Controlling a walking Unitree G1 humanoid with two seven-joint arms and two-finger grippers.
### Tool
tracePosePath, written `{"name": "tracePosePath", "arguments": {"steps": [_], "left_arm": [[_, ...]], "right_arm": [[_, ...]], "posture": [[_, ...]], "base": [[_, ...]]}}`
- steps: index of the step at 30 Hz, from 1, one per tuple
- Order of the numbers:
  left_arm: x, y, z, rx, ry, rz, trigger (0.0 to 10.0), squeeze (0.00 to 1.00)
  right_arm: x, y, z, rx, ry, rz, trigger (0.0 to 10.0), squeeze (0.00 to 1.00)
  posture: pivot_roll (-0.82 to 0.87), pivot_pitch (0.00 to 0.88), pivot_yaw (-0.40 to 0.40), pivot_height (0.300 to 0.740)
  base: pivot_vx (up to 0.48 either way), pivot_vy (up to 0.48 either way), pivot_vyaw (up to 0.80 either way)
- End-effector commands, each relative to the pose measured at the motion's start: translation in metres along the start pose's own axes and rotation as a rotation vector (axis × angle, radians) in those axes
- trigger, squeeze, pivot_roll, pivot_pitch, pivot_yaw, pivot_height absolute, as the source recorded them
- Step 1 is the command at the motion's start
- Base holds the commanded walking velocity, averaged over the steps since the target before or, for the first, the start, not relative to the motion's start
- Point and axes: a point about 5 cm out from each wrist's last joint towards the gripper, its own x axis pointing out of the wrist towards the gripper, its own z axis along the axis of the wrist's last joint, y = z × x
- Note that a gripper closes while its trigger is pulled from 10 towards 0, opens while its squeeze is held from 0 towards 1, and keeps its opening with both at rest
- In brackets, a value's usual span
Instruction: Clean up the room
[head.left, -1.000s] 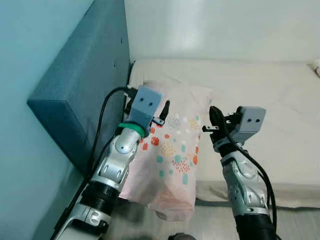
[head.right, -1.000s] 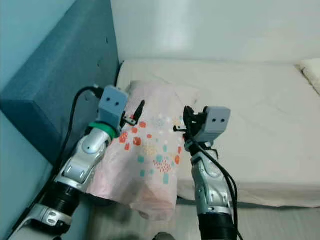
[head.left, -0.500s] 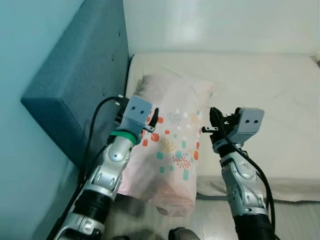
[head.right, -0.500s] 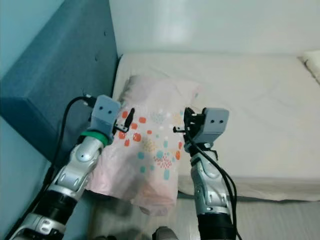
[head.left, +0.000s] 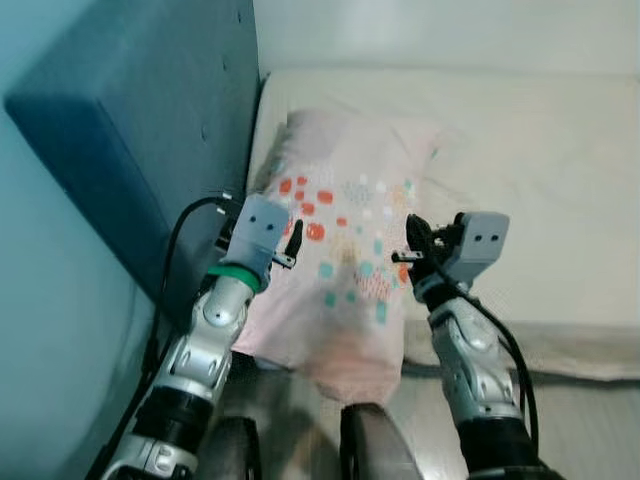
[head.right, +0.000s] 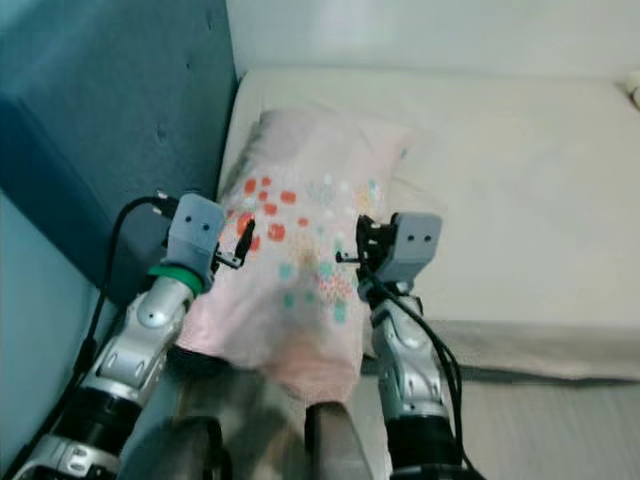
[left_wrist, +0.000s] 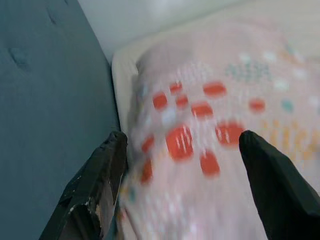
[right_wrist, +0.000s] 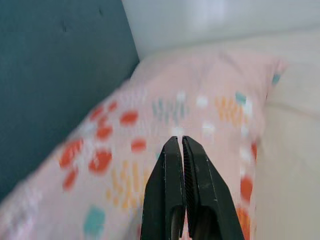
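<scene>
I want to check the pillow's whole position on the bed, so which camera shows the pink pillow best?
The left eye view: the whole pink pillow lies on the mattress beside the blue headboard, its near end overhanging the edge. The right eye view shows much the same. Both wrist views show blurred close-ups of its patterned cover.

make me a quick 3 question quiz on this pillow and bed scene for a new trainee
1. True or false: the left pincer has its fingers spread apart.
2. Multiple choice: where does the pink patterned pillow lie? A) in the middle of the floor B) on the cream mattress beside the blue headboard C) on a chair
3. Fill in: the right pincer's fingers are pressed ____.

Key
1. True: in the left wrist view the two black fingers stand wide apart, with the pillow beyond them.
2. B: its near end hangs over the mattress edge.
3. together: in the right wrist view they meet with nothing between them.
</scene>
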Motion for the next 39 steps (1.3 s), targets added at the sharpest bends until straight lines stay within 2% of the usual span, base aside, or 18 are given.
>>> {"name": "tracePosePath", "arguments": {"steps": [1, 10, 15, 17, 18, 19, 20, 21, 22, 23, 24, 26, 28, 33, 34, 35, 37, 39], "left_arm": [[-0.003, -0.002, -0.006, 0.000, 0.026, -0.005, 10.0, 0.00], [-0.001, -0.001, -0.002, 0.004, 0.022, -0.005, 10.0, 0.00], [0.000, 0.001, -0.001, 0.014, 0.025, 0.013, 10.0, 0.00], [0.004, 0.011, 0.000, 0.036, 0.034, 0.045, 10.0, 0.00], [0.004, 0.011, 0.000, 0.036, 0.034, 0.045, 10.0, 0.00], [0.008, 0.021, 0.001, 0.051, 0.043, 0.037, 10.0, 0.00], [0.008, 0.021, 0.001, 0.051, 0.043, 0.037, 10.0, 0.00], [0.012, 0.038, 0.003, 0.048, 0.057, 0.008, 10.0, 0.00], [0.012, 0.038, 0.003, 0.048, 0.057, 0.008, 10.0, 0.00], [0.014, 0.049, 0.005, 0.043, 0.064, -0.014, 10.0, 0.00], [0.014, 0.049, 0.005, 0.043, 0.064, -0.014, 10.0, 0.00], [0.009, 0.089, 0.009, -0.021, 0.124, -0.127, 10.0, 0.00], [-0.004, 0.113, 0.014, -0.067, 0.153, -0.270, 10.0, 0.00], [-0.010, 0.117, 0.017, -0.072, 0.161, -0.332, 10.0, 0.00], [-0.031, 0.113, 0.016, -0.072, 0.212, -0.493, 10.0, 0.00], [-0.040, 0.111, 0.013, -0.051, 0.243, -0.557, 10.0, 0.00], [-0.045, 0.111, 0.011, -0.036, 0.262, -0.594, 10.0, 0.00], [-0.052, 0.116, 0.003, 0.045, 0.311, -0.621, 10.0, 0.00]], "right_arm": [[-0.002, -0.002, -0.005, 0.000, 0.014, -0.009, 10.0, 0.00], [-0.003, -0.004, -0.007, 0.042, 0.021, -0.015, 10.0, 0.00], [-0.003, 0.001, -0.007, 0.071, 0.031, 0.039, 10.0, 0.00], [-0.006, 0.013, -0.008, 0.108, 0.069, 0.130, 10.0, 0.00], [-0.006, 0.013, -0.008, 0.108, 0.069, 0.130, 10.0, 0.00], [-0.011, 0.020, -0.011, 0.102, 0.122, 0.190, 10.0, 0.00], [-0.011, 0.020, -0.011, 0.102, 0.122, 0.190, 10.0, 0.00], [-0.020, 0.028, -0.015, 0.085, 0.174, 0.263, 10.0, 0.00], [-0.020, 0.028, -0.015, 0.085, 0.174, 0.263, 10.0, 0.00], [-0.027, 0.033, -0.018, 0.074, 0.209, 0.311, 10.0, 0.00], [-0.027, 0.033, -0.018, 0.074, 0.209, 0.311, 10.0, 0.00], [-0.054, 0.033, -0.024, -0.001, 0.308, 0.405, 10.0, 0.00], [-0.076, 0.029, -0.025, -0.057, 0.391, 0.458, 10.0, 0.00], [-0.084, 0.027, -0.023, -0.071, 0.427, 0.475, 10.0, 0.00], [-0.087, 0.012, -0.027, -0.158, 0.473, 0.370, 10.0, 0.00], [-0.086, 0.008, -0.029, -0.183, 0.488, 0.330, 10.0, 0.00], [-0.086, 0.007, -0.030, -0.195, 0.497, 0.308, 10.0, 0.00], [-0.081, 0.013, -0.035, -0.172, 0.512, 0.317, 10.0, 0.00]], "posture": [[-0.15, 0.155, 0.072, 0.590], [-0.15, 0.159, 0.078, 0.586], [-0.14, 0.163, 0.076, 0.586], [-0.14, 0.170, 0.074, 0.586], [-0.14, 0.170, 0.074, 0.586], [-0.14, 0.174, 0.073, 0.586], [-0.14, 0.174, 0.073, 0.586], [-0.13, 0.178, 0.072, 0.586], [-0.13, 0.178, 0.072, 0.586], [-0.13, 0.178, 0.072, 0.586], [-0.13, 0.178, 0.072, 0.586], [-0.12, 0.194, 0.076, 0.586], [-0.12, 0.197, 0.076, 0.586], [-0.12, 0.199, 0.076, 0.586], [-0.11, 0.204, 0.083, 0.586], [-0.11, 0.204, 0.083, 0.586], [-0.11, 0.205, 0.084, 0.586], [-0.11, 0.207, 0.086, 0.586]], "base": [[0.000, 0.000, 0.00], [0.000, 0.000, 0.00], [0.000, 0.000, 0.00], [0.000, 0.000, 0.00], [0.000, 0.000, 0.00], [0.000, 0.000, 0.00], [0.000, 0.000, 0.00], [0.000, 0.000, 0.00], [0.000, 0.000, 0.00], [0.000, 0.000, 0.00], [0.000, 0.000, 0.00], [0.000, 0.000, 0.00], [0.000, 0.000, 0.00], [0.000, 0.000, 0.00], [0.000, 0.000, 0.00], [0.000, 0.000, 0.00], [0.000, 0.000, 0.00], [0.000, 0.000, 0.00]]}}
